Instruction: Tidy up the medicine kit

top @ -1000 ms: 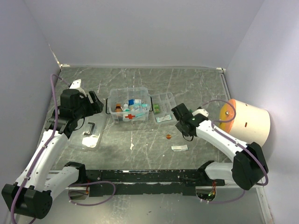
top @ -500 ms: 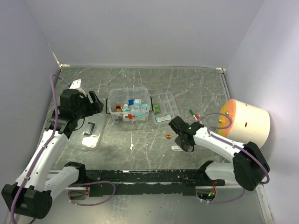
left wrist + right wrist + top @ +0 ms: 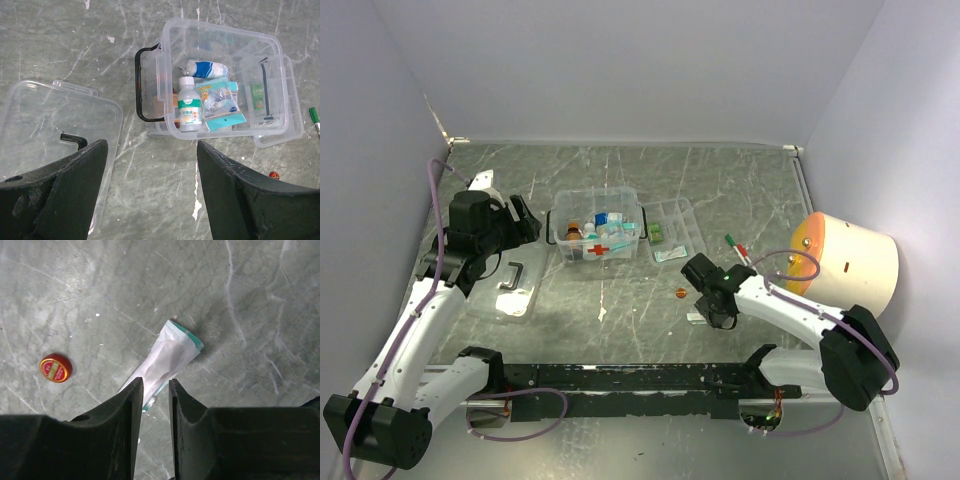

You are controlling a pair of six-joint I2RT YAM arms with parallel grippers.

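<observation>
The medicine kit (image 3: 599, 249), a clear box with a red cross and black side handles, stands open at centre left and holds a bottle, a bandage roll and packets; it also shows in the left wrist view (image 3: 165, 75). My left gripper (image 3: 520, 222) is open and empty, and it hovers (image 3: 151, 145) between the kit and the lid. My right gripper (image 3: 705, 305) is low over a white, teal-edged packet (image 3: 167, 360) on the table. Its jaws (image 3: 156, 382) are open by only a narrow gap, with the packet's near end at the tips. A small red round tin (image 3: 55, 367) lies left of it.
The flat clear lid (image 3: 510, 290) with a black handle lies left of the kit. A clear compartmented tray (image 3: 675, 228) sits right of the kit, with another packet (image 3: 670, 256) at its front. A green and red pen (image 3: 736, 246) and a cream cylinder (image 3: 850, 258) are at the right.
My right arm has swung from beside the tray toward the near edge and come down over the white packet, uncovering the pen. My left arm has not moved.
</observation>
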